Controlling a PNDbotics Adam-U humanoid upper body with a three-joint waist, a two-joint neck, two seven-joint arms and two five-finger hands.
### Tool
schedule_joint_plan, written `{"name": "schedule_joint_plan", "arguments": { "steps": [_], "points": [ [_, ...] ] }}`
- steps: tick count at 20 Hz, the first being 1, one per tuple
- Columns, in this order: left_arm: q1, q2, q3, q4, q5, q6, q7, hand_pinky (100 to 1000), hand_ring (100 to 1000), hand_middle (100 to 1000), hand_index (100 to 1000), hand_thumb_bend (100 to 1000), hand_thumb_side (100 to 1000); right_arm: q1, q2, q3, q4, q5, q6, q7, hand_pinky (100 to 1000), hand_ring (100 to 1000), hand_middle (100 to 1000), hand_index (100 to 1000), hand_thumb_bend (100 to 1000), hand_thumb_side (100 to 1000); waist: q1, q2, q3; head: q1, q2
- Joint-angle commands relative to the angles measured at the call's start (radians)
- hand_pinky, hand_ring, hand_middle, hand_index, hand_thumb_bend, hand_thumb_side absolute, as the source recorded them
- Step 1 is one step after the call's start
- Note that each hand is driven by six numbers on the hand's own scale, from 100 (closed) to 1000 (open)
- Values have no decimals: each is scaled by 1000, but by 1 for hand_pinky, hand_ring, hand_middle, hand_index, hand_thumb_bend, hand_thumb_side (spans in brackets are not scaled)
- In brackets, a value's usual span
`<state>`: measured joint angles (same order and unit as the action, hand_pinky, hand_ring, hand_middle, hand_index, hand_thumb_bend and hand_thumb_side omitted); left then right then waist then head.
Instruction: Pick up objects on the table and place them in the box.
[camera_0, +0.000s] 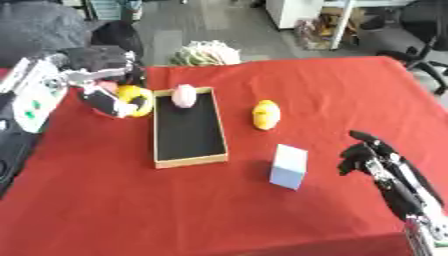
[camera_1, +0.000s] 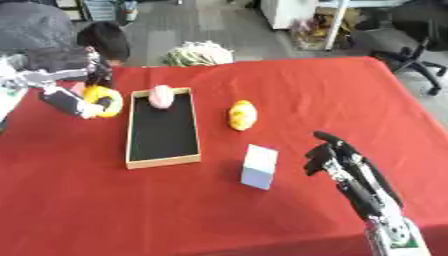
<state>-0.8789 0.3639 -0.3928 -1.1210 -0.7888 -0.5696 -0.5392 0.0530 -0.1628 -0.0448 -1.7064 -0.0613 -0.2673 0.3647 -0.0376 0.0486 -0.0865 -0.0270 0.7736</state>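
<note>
Yellow ring (camera_0: 133, 99) sits clasped in the left hand (camera_0: 112, 102); the right hand (camera_0: 367, 155) hangs relaxed, holding nothing.

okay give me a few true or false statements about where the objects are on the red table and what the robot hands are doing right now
1. A pink object lies at the far end of the box. True.
2. The left robot hand holds a yellow ring-shaped object. True.
3. The white block sits inside the box. False: it stands on the table, right of the box.
4. The right robot hand grips the yellow object. False: it holds nothing.
5. The box is full. False: only the pink object shows inside.
</note>
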Motion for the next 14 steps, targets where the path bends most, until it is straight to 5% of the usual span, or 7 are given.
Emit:
{"name": "schedule_joint_plan", "arguments": {
  "steps": [1, 6, 10, 14],
  "points": [
    [-6, -45, -11, 33, -27, -58, -60, 560, 446, 468, 640, 100, 266, -8, -4, 3, -13, -10, -2, 8, 528, 560, 587, 891, 100, 623, -15, -16, -7, 10, -4],
    [10, -82, -15, 88, -87, -75, -63, 628, 531, 557, 711, 100, 276, -10, -1, 6, -13, -13, -2, 11, 528, 560, 587, 890, 100, 624, -18, -13, -17, 12, -4],
    [23, -94, -5, 101, -142, -57, 33, 669, 585, 618, 766, 100, 278, -11, 1, 7, -13, -14, -1, 13, 528, 560, 587, 890, 100, 624, -18, -13, -19, 12, -4],
    [29, -89, -10, 102, -187, -37, 111, 764, 730, 765, 859, 100, 290, -10, 0, 6, -13, -13, -2, 13, 529, 560, 588, 890, 100, 623, -18, -13, -19, 11, -4]
  ]
}}
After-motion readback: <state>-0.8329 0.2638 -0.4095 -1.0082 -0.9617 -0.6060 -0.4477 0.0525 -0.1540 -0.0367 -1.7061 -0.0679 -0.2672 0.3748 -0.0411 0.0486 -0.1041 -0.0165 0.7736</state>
